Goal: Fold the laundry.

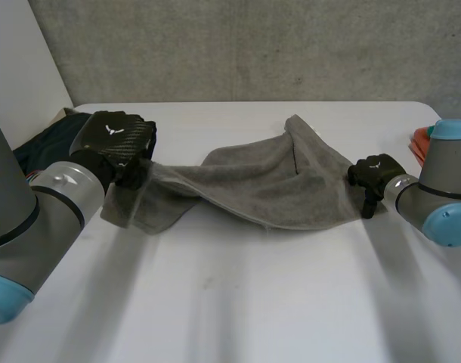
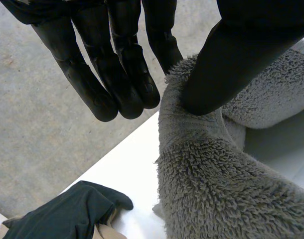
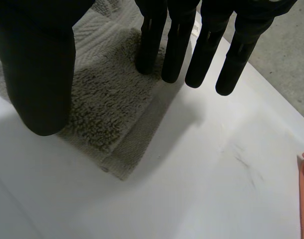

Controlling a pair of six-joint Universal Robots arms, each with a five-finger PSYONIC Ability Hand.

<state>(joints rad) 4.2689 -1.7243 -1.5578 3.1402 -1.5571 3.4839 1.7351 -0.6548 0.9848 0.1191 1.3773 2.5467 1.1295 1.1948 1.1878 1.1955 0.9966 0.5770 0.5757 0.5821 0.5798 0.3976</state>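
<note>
A grey fluffy towel [image 1: 253, 181] lies stretched and bunched across the middle of the white table [image 1: 230, 302]. My left hand [image 1: 113, 140] holds its left end, raised a little off the table. In the left wrist view the thumb [image 2: 212, 69] presses the towel [image 2: 217, 189] against the fingers [image 2: 122, 74], so the edge is pinched. My right hand [image 1: 374, 172] is at the towel's right corner. In the right wrist view its fingers [image 3: 177, 40] are straight and apart from the thumb [image 3: 37, 74], hovering over the flat corner of the towel [image 3: 107, 99].
A dark garment [image 1: 45, 144] lies at the table's back left corner, also seen beyond the left hand as a dark garment [image 2: 72, 214]. An orange thing [image 1: 419, 144] sits at the right edge, near the right arm. The table's front half is bare.
</note>
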